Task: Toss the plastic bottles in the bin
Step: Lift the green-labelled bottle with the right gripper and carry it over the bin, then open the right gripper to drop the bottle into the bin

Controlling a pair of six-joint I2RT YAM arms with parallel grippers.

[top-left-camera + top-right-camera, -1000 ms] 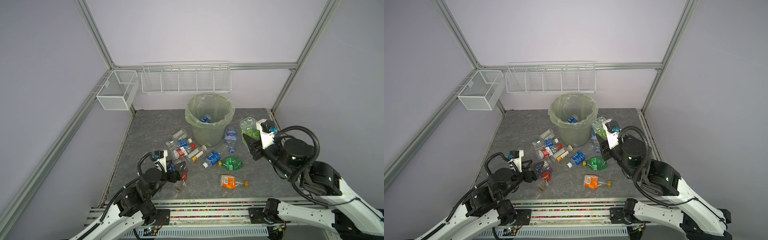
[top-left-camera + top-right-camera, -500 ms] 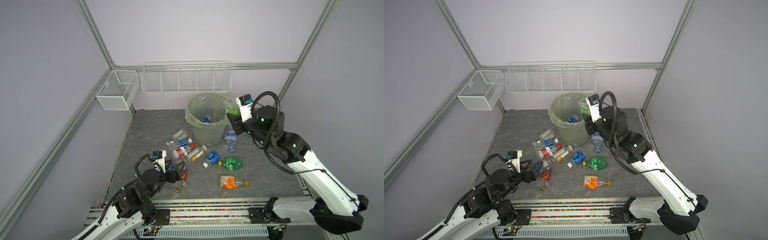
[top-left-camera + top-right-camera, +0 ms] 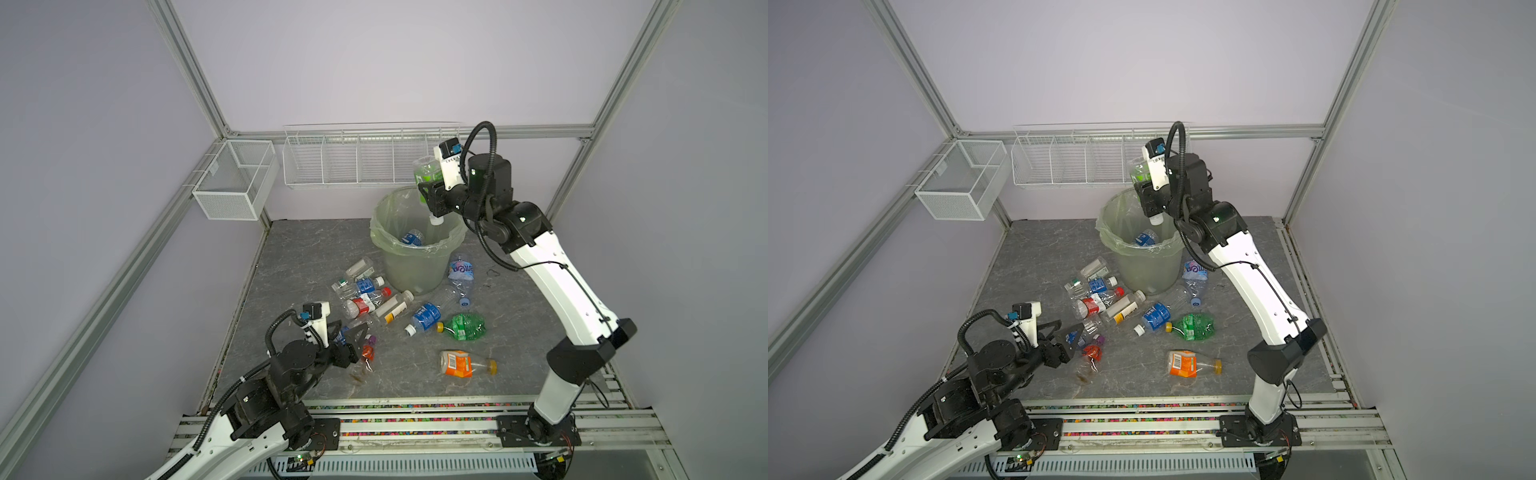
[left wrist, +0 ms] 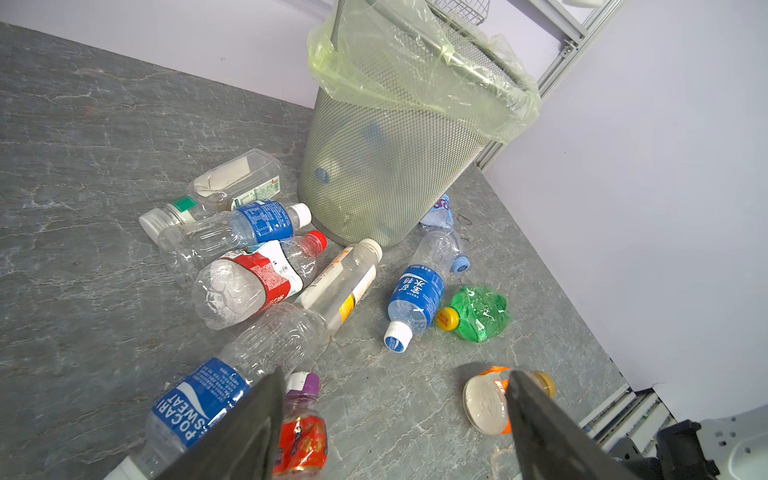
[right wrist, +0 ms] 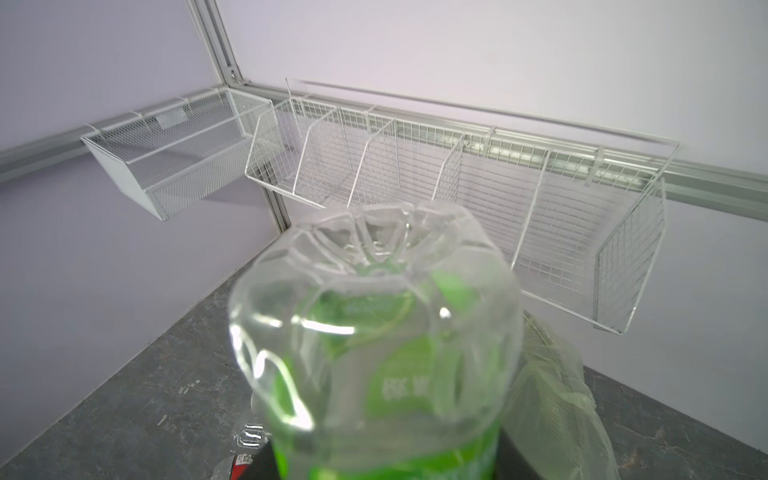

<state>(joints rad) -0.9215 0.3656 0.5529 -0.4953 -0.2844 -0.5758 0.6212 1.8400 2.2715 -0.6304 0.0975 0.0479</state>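
In both top views we see a blue-label bottle inside the bin. Only the left wrist view shows the bin's mesh wall. The right gripper clamps a green-label bottle, cap down, over the bin's mouth. The left gripper, jaws wide apart and empty, hovers at the bin's 7 o'clock over loose bottles.

Pale lilac walls, aluminium frame, two white wire baskets, grey marbled floor.
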